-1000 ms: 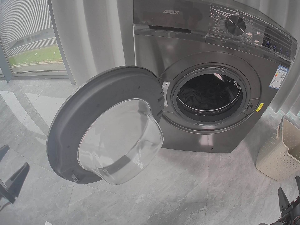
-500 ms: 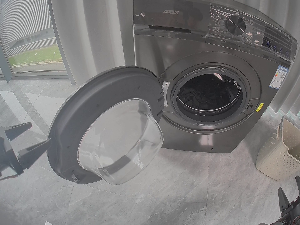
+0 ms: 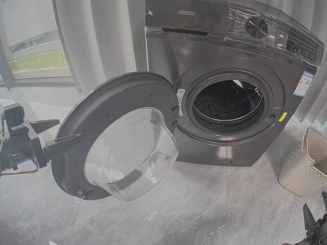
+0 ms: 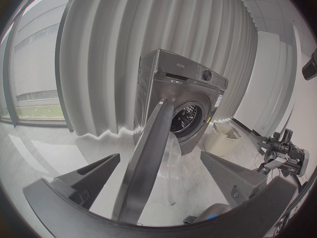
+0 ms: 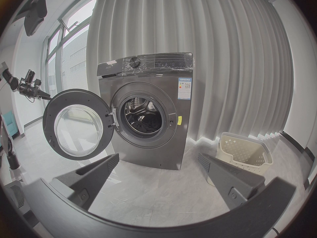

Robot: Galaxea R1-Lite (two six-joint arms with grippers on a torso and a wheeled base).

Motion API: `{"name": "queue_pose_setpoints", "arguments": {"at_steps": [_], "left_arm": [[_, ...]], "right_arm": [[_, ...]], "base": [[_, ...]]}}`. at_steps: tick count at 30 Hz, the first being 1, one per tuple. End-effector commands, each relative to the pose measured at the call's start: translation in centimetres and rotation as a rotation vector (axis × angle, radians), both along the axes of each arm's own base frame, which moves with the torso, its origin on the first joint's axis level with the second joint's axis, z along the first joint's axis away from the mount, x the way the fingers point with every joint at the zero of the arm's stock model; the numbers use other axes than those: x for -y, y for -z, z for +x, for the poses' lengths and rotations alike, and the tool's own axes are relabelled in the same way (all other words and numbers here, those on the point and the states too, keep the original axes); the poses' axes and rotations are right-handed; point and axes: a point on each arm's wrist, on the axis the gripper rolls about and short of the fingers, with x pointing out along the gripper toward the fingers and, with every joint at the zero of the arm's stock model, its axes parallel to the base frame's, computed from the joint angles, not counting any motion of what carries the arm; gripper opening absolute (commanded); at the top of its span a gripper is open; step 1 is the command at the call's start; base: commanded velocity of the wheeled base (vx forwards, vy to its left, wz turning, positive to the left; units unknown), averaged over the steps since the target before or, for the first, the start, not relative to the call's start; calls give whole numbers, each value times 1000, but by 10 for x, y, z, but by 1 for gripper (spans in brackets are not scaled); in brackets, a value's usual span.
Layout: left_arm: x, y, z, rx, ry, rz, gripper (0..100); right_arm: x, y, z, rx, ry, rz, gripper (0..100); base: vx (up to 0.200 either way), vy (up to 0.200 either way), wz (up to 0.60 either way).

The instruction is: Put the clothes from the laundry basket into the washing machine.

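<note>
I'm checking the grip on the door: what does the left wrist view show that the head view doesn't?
Left wrist view extra: the door edge-on, its rim between the fingers of the open left gripper; inside the laundry basket, no clothes visible. Head view extra: the door's glass bowl face-on, dark clothes in the drum. Shared: the washing machine, its open door, the laundry basket.

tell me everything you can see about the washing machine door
The round dark grey washing machine door stands swung wide open to the robot's left, hanging clear of the floor on a metal hinge beside the drum opening of the grey front-loading washing machine. Its inner face shows a matte, plastic-looking ring with small holes around a clear domed glass window that bulges outward. Its outer rim sits between the open fingers of the left tool; contact cannot be confirmed.
</note>
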Motion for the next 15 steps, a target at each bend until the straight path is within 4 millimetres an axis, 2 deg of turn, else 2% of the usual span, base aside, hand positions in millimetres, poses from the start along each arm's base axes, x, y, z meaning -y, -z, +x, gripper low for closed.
{"name": "queue_pose_setpoints", "arguments": {"at_steps": [1, 11, 15], "left_arm": [[8, 4, 11, -34, 36, 6, 100], [29, 1, 1, -49, 156, -32, 100], [41, -4, -12, -64, 244, -88, 100]], "right_arm": [[0, 5, 1, -18, -1, 0, 100], [0, 5, 1, -18, 0, 0, 100], [0, 5, 1, -18, 0, 0, 100]], "base": [[0, 0, 0], [0, 0, 0], [0, 0, 0]]}}
